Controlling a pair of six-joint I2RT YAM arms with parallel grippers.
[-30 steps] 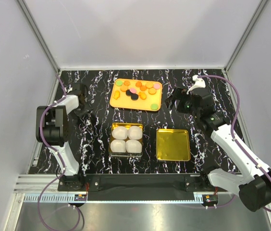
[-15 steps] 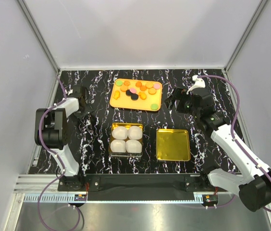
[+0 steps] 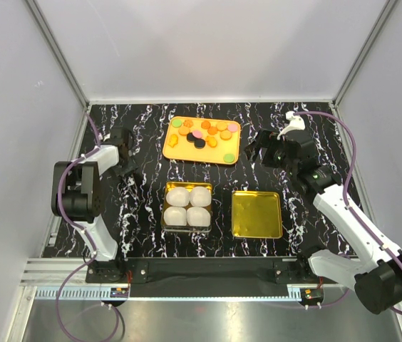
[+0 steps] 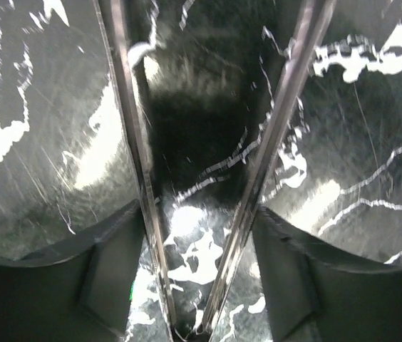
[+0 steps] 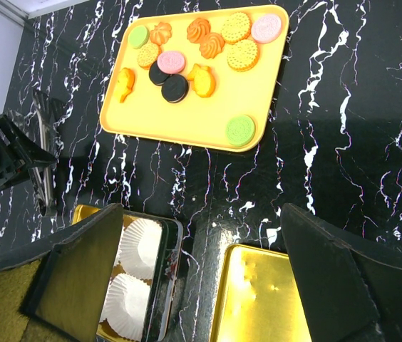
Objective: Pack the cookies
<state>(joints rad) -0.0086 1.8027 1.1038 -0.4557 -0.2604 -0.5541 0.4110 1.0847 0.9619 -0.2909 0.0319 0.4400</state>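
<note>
The cookies lie on an orange tray at the back middle: orange, pink, green and black discs, also in the right wrist view. My left gripper is low over the table left of the tray. It is shut on metal tongs, whose two arms spread in a V along the inner faces of its fingers. My right gripper is open and empty, above the table right of the tray; its jaws stand wide apart.
A gold tin with four white paper cups stands at the front middle. Its gold lid lies to the right. The table is black marble. In the right wrist view the left gripper and tongs show at the left.
The left wrist has shifted slightly toward the back right with the tongs. The right arm, tray and tins have not moved.
</note>
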